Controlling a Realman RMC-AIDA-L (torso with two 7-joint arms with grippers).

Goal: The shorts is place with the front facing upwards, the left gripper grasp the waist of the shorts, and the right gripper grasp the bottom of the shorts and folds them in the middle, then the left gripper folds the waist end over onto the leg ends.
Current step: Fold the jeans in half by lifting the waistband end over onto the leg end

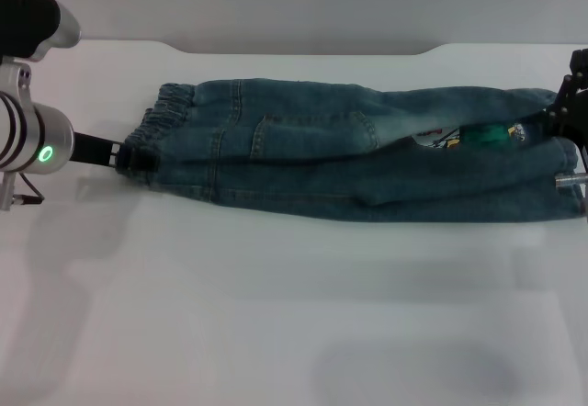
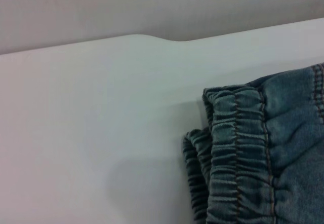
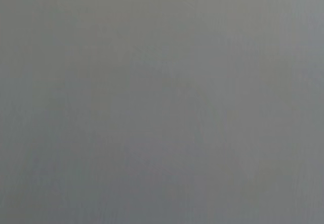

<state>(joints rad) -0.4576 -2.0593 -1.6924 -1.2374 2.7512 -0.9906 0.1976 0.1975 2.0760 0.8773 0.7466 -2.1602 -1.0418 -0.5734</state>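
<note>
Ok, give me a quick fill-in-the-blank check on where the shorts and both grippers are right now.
The shorts lie folded lengthwise on the ____ table.
The left gripper is at the ____ end.
The right gripper is at the ____ end of the shorts.
The light on the left arm glows ____.

Missing: white; waist; leg; green

No legible text; shorts (image 1: 367, 163) patch print unreadable.

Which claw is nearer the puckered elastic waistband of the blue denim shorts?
Left. The left claw sits at the puckered elastic waistband; the right claw is at the opposite end, by the leg hems.
</note>
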